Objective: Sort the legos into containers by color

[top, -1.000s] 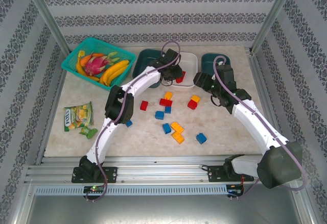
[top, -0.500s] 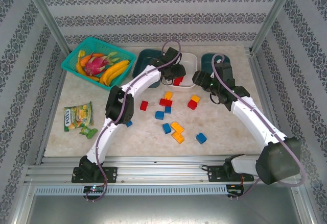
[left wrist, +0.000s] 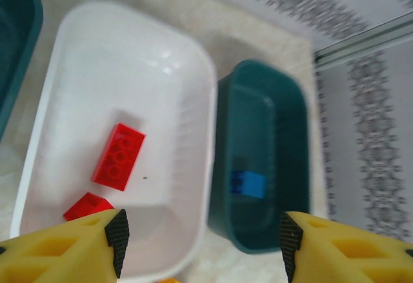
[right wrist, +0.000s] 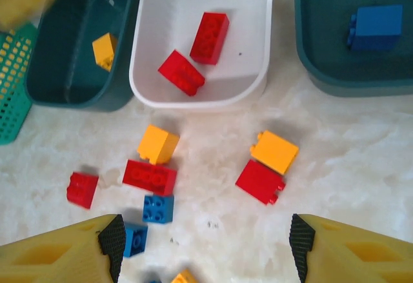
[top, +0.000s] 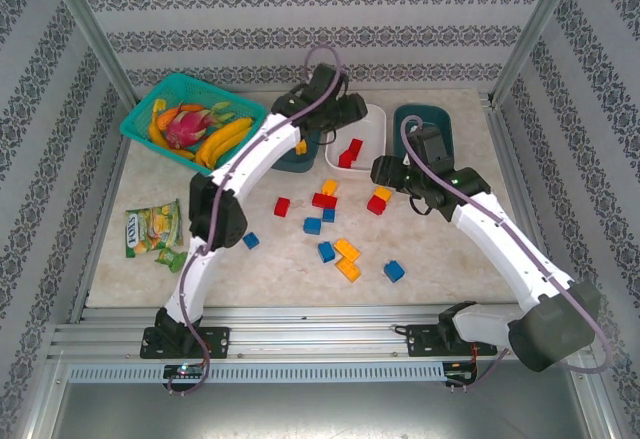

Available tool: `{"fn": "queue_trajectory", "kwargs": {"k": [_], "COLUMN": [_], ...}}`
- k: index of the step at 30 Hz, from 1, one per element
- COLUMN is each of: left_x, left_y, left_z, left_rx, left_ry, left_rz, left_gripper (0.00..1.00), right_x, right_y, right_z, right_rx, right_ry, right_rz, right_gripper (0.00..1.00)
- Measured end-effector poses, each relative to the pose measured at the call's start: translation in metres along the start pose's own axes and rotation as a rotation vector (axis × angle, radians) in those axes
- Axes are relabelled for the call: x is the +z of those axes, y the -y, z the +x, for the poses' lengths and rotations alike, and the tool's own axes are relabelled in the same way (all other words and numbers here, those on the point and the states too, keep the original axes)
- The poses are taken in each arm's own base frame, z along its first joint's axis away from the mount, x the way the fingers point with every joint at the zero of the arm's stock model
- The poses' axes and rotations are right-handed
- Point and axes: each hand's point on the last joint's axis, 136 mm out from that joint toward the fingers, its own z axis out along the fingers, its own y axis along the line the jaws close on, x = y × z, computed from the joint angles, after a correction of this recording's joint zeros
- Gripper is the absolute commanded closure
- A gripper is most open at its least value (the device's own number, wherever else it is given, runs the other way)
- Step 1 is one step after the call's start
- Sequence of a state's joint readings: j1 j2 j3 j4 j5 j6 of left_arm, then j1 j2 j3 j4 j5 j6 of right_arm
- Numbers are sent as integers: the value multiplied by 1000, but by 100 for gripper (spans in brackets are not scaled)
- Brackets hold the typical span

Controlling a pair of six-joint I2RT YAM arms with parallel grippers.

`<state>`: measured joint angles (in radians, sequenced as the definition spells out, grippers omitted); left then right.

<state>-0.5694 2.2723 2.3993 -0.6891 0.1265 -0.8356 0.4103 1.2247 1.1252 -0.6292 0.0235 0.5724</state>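
Right gripper point(right wrist: 204, 244), wide and empty, should close squarely on the red brick point(right wrist: 260, 181) just ahead, sparing the touching yellow brick point(right wrist: 276, 151). Left gripper point(left wrist: 203, 241) gapes empty above the tub point(left wrist: 129, 70).

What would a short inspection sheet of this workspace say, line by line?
Surface: marbled table; loose legos, red, blue and yellow, in the middle.
Job's things: white tub holds two red legos; left teal tub one yellow lego; right teal tub one blue lego.
Clutter: fruit basket, snack packet.
Hands: left hand open, empty, above the tubs; right hand open, empty, above the loose legos.
Cables: left-arm cable and right-arm cable loop free; no snag seen.
Surroundings: patterned walls, metal frame.
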Motion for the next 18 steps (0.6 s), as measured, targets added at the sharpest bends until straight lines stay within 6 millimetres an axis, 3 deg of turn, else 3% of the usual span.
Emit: {"fn": "queue_trajectory", "kwargs": {"k": [4, 7, 9, 12, 18], "left_x": [-84, -143, -174, -218, -300], "left_y": [19, 3, -22, -76, -171], "left_z": [-23, -21, -13, 11, 79], "left_rx": [22, 26, 19, -16, -102], "left_ry": [80, 127, 153, 190, 252], "left_rz": [47, 22, -23, -128, -275], "left_gripper": [33, 32, 30, 28, 27], "right_x": [-11, -16, -14, -4, 45], "right_y": [-20, -53, -81, -127, -202], "right_z": [15, 33, 50, 86, 158], "right_rx": [-71, -181, -271, -414, -626], "right_ry": [-39, -81, -112, -184, -340], "right_rz": [-31, -108, -182, -292, -377], "right_gripper": [30, 29, 28, 28, 18]}}
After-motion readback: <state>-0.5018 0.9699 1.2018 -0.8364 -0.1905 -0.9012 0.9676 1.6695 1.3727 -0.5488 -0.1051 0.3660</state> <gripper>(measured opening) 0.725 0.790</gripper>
